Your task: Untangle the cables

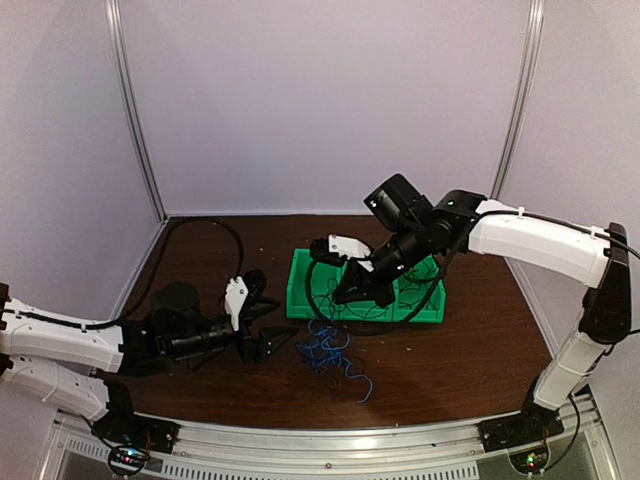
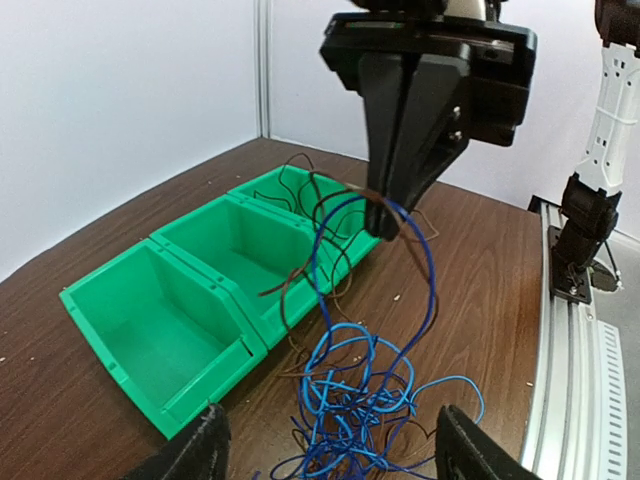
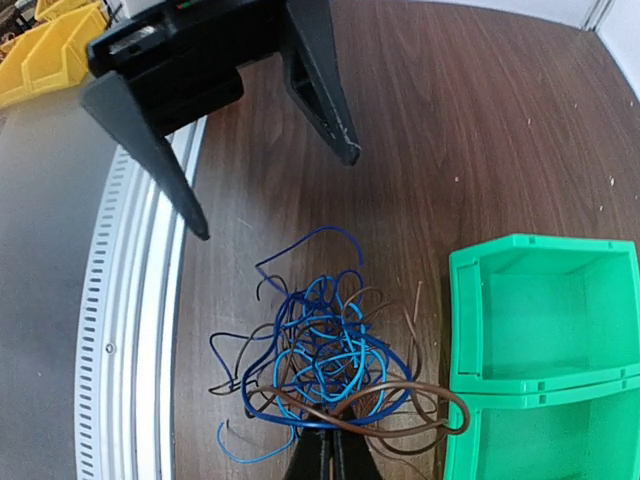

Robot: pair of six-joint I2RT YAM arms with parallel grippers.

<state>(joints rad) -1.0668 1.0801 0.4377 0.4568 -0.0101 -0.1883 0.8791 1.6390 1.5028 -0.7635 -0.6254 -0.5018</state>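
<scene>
- Blue and brown cables (image 3: 320,360) lie in a loose tangle on the wooden table (image 3: 450,120), near its front edge and just in front of the green bins (image 2: 150,340).
- Right gripper (image 3: 328,458) is pinched fully closed on a few strands, blue and brown, on the side of the tangle nearest the bins. Those strands rise in arcs from the heap to its fingertips, and the rest lie on the table.
- Left gripper (image 3: 275,195) has its fingers spread wide and holds nothing. It sits well above the table near the heap's left side, fingers pointing at it.
- Green bins form a row of three joined compartments behind the tangle. Thin brown loops drape over the compartments toward the right end.
- Aluminium rail (image 3: 130,350) runs along the table's front edge, close to the heap, and yellow bins (image 3: 45,40) sit beyond it.
</scene>
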